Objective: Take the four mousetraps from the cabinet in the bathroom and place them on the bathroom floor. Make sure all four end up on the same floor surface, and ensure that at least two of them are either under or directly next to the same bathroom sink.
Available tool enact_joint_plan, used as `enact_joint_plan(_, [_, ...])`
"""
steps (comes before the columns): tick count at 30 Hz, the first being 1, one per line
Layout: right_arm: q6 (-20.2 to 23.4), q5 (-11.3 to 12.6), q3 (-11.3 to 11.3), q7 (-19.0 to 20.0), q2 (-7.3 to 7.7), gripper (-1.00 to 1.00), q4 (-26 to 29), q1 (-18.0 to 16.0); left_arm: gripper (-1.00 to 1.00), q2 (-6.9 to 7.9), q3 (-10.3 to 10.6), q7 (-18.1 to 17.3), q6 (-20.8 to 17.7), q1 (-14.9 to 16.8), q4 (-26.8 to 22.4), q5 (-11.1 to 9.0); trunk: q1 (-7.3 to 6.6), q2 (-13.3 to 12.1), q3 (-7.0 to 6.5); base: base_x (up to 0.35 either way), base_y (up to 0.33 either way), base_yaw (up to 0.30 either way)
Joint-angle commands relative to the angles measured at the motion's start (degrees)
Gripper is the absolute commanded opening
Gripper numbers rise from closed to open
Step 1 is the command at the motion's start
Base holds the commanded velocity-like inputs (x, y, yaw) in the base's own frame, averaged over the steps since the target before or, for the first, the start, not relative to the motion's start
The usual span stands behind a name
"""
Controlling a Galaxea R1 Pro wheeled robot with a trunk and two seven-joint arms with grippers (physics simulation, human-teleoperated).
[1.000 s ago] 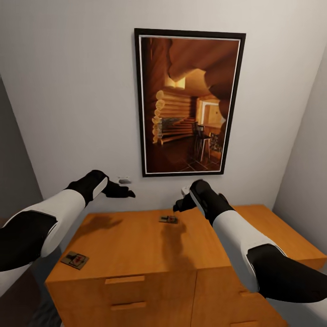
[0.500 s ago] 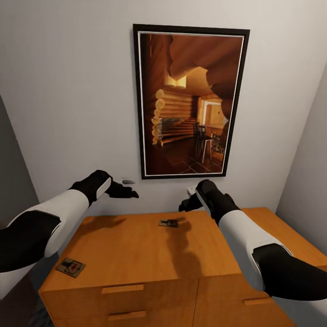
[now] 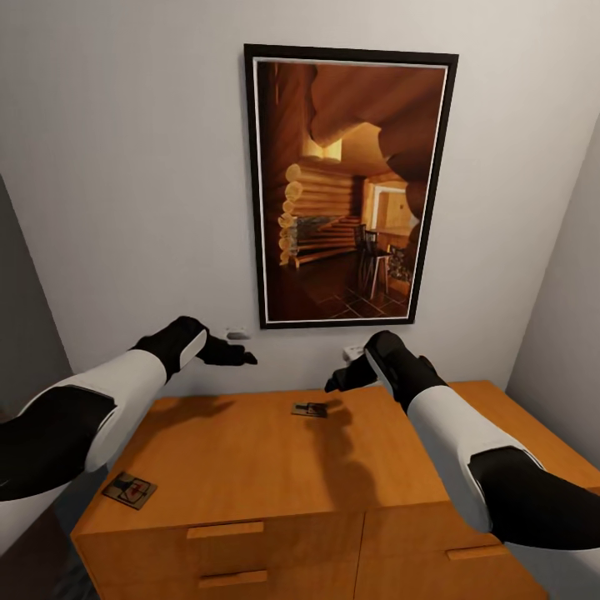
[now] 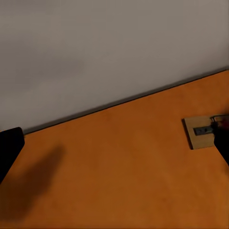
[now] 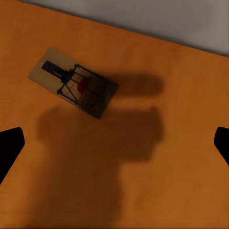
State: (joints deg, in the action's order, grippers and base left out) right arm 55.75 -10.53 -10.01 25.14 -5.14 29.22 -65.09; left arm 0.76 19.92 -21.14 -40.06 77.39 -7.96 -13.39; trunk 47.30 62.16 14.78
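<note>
- The cabinet [image 3: 250, 467] takes up the lower half of the head view, under a tall framed picture [image 3: 348, 187] on the pale wall. Compared with a second ago the whole scene sits differently in that view: the front edge and drawer fronts show lower and wider, so the camera has moved, not the furniture.
- Over the last half second the view holds nearly steady, and both arms edge slightly. I judge the approach is ending and a reach is being lined up.
- The right gripper [image 3: 340, 383] hangs above the back of the surface, just beside the far mousetrap [image 3: 309, 409]. Its fingers stand wide apart, empty.
- The left gripper [image 3: 237, 358] hovers over the back left part of the surface, well apart from both traps. Its fingers are spread, holding nothing.
- A near mousetrap [image 3: 130, 490] lies flat at the front left corner, close to the edge. None has reached the bathroom floor; two show here.
- The right wrist view gives what the head view cannot: the far trap's dark wire and red spot [image 5: 74, 88], lying skewed and off-centre between the fingertips, with the gripper's shadow beside it.
- The left wrist view catches that same trap at its border, half hidden by a dark fingertip.
</note>
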Motion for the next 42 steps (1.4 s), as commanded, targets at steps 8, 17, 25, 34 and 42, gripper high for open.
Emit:
enact_joint_plan(8, [0.15, -0.77, -0.21, 3.23, 0.56, 1.00, 0.26, -0.05, 1.00, 0.03, 0.47, -0.12, 0.16, 0.04, 1.11, -0.42, 0.01, 0.05, 0.08, 0.000, 0.000, 0.000])
enact_joint_plan(17, [0.15, -0.80, -0.31, 3.63, 0.57, 1.00, 0.23, -0.05, 1.00, 0.03, 0.47, -0.07, 0.22, 0.04, 1.37, -0.57, 0.01, 0.05, 0.08, 0.041, 0.000, 0.000])
enact_joint_plan(25, [0.15, -0.81, -0.40, 3.50, 0.51, 1.00, 0.22, -0.04, 1.00, 0.06, 0.47, -0.05, 0.12, 0.04, 1.53, -0.75, 0.01, 0.05, 0.08, 0.229, 0.000, 0.000])
enact_joint_plan(34, [0.15, -0.75, -0.50, 3.40, 0.42, 1.00, 0.07, -0.04, 1.00, 0.05, 0.45, -0.04, 0.12, 0.04, 3.15, -0.83, 0.01, 0.05, 0.08, 0.084, 0.000, 0.000])
enact_joint_plan(42, [0.02, -0.72, -0.65, 3.34, 0.24, 1.00, -0.10, -0.04, 1.00, 0.36, 0.30, -0.09, 1.45, -0.01, 6.45, -1.10, 0.01, 0.05, 0.08, 0.011, 0.000, 0.000])
